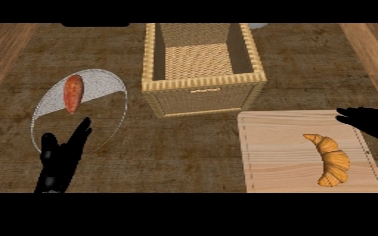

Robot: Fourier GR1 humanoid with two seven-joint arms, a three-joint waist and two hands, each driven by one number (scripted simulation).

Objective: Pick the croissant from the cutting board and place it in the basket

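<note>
Curving golden croissant (332, 162) on wooden board (280, 145), square woven basket (203, 83), possibly wicker

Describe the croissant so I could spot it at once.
Start at the tall wicker basket in the middle, then look to the pale wooden cutting board at its lower right. The croissant lies alone on it: golden, curved, ridged, unlike the reddish oblong food on the plate at left.

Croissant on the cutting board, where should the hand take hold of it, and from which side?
Grip the croissant across its thick middle, probably from above and the right, where the right hand is. It lies flat on the cutting board, bulging right with thin tips, so the belly gives the fullest hold.
</note>
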